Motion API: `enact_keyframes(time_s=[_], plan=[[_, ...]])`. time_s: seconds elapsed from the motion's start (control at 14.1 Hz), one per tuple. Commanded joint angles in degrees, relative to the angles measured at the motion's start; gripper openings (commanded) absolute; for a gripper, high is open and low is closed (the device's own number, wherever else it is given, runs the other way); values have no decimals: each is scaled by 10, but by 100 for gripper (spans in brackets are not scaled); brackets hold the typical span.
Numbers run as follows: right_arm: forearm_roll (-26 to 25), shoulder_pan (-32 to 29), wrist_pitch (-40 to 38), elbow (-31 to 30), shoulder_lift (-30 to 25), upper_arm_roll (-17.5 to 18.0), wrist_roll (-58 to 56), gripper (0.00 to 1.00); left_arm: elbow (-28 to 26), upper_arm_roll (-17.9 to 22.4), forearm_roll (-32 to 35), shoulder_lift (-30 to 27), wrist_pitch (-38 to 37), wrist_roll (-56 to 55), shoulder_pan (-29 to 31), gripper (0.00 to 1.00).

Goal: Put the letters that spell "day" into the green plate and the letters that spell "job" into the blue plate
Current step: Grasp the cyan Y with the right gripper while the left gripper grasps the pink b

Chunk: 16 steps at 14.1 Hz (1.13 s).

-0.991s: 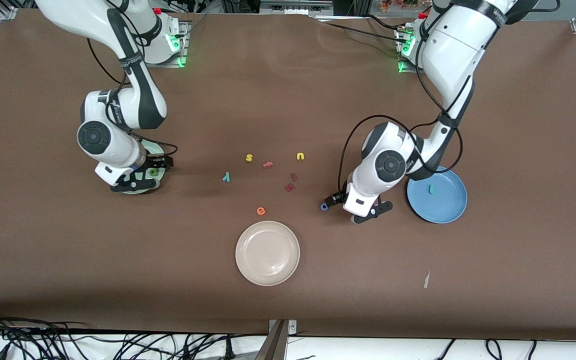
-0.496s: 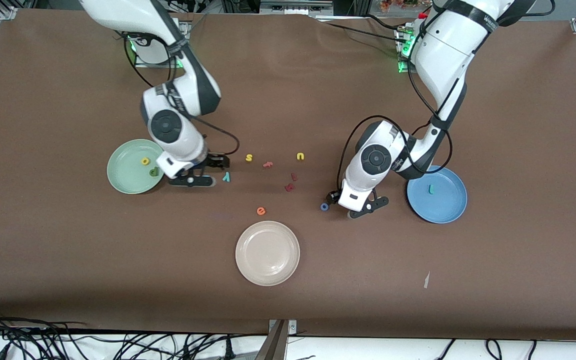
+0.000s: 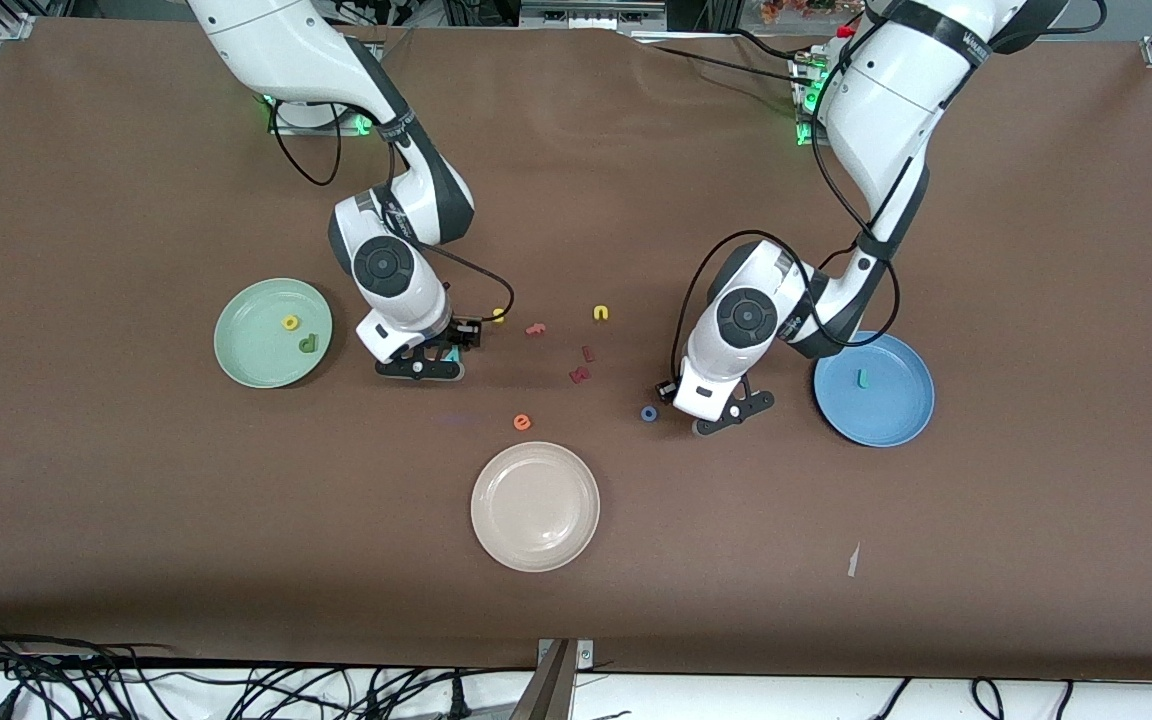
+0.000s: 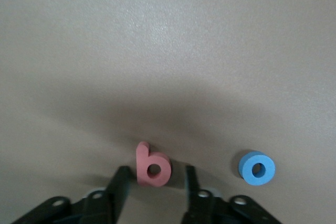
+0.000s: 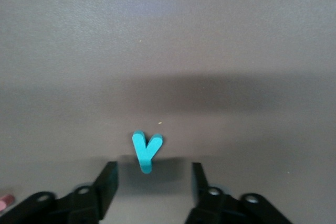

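Down on the table (image 3: 836,600), we are holding our left gripper (image 4: 153,184) open around the pink b (image 4: 152,165), right gripper (image 5: 152,182) open around the teal y (image 5: 145,150).

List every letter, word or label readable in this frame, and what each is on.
"b": pink letter between the left hand's fingers.
"o": blue letter beside it.
"y": teal letter between the right hand's fingers.
"a", "d": yellow letter and dark green letter in green plate.
"j": teal hooked letter in blue plate.
"e", "u": orange letter, second yellow letter.
Arm print, other letters: too small to read.
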Motion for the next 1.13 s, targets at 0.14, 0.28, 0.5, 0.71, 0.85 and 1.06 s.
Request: enact_keyframes(time_s=[0.14, 0.28, 0.5, 0.71, 0.85, 1.06], plan=[[-4, 1, 16, 10, 12, -5, 12, 55, 0, 4, 41, 6, 5, -8, -5, 29], [-4, 0, 20, 11, 16, -5, 12, 54, 0, 4, 41, 6, 5, -8, -5, 23], [-4, 0, 47, 12, 26, -5, 11, 49, 6, 2, 65, -1, -18, 3, 1, 18], [-5, -1, 48, 12, 26, -5, 5, 10, 12, 1, 64, -31, -89, 128, 37, 17], [-6, -1, 46, 13, 23, -11, 0, 0, 6, 1, 63, -54, -133, 245, 71, 17], [-6, 0, 16, 12, 2, -34, -56, 0, -27, -1, 61, -91, -156, 405, 129, 17]])
